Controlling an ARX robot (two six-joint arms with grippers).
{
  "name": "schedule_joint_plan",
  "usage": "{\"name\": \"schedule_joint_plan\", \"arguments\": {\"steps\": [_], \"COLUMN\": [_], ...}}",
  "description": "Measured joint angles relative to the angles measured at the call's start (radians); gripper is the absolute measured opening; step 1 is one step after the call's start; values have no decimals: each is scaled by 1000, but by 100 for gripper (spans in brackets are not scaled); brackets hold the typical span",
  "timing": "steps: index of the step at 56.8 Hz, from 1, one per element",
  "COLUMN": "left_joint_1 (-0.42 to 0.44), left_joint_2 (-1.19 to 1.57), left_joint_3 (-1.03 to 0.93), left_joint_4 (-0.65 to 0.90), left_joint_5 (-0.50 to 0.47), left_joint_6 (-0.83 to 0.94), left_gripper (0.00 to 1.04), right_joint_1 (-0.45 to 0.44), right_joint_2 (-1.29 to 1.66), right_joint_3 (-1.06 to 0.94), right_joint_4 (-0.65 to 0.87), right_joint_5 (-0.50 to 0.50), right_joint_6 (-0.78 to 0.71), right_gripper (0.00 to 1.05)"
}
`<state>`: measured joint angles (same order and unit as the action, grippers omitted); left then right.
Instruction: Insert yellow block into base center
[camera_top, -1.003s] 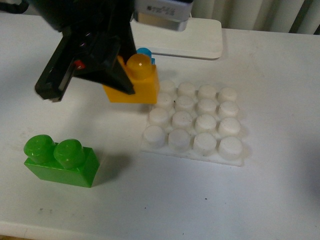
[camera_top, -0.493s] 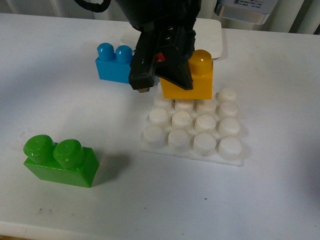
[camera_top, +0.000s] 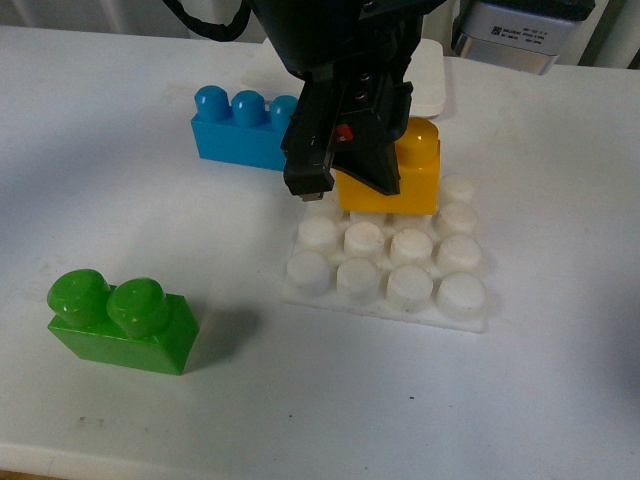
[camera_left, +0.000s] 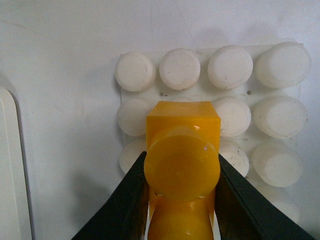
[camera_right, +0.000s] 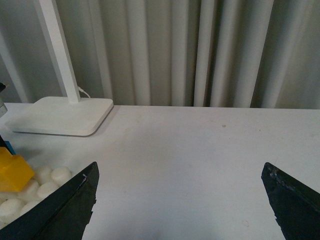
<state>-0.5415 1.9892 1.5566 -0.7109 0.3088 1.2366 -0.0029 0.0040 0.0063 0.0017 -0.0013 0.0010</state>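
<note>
Left gripper (camera_top: 345, 188) pinches the glossy yellow block (camera_top: 415, 170) mid-frame, hiding half, over the knobby white base (camera_top: 440, 290); right gripper (camera_right: 180, 167) gapes wide, empty.

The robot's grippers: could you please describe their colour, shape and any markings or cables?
The left gripper is black, with flat wedge-shaped fingers tapering to the tips, a small red mark on its body and a black cable looped above. The right gripper has similar black, pointed fingers; no markings show.

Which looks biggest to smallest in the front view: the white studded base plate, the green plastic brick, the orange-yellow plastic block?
White studded base plate
Green plastic brick, though nearer the camera
Orange-yellow plastic block, partly covered
</note>
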Motion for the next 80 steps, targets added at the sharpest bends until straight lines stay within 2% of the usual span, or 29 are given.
{"name": "schedule_joint_plan", "arguments": {"steps": [55,68,80], "left_joint_1": [-33,-26,-7], "left_joint_2": [53,22,-136], "left_joint_3": [-27,-27,-76], "left_joint_4": [95,106,136], "left_joint_5": [-47,-48,-44], "left_joint_6": [-13,-16,-10], "left_gripper": [31,62,97], "right_joint_1": [0,0,0], "right_joint_2": [0,0,0], "right_joint_3": [0,0,0], "right_joint_4": [0,0,0], "right_joint_5": [0,0,0], "right_joint_6": [0,0,0], "right_gripper": [96,96,96]}}
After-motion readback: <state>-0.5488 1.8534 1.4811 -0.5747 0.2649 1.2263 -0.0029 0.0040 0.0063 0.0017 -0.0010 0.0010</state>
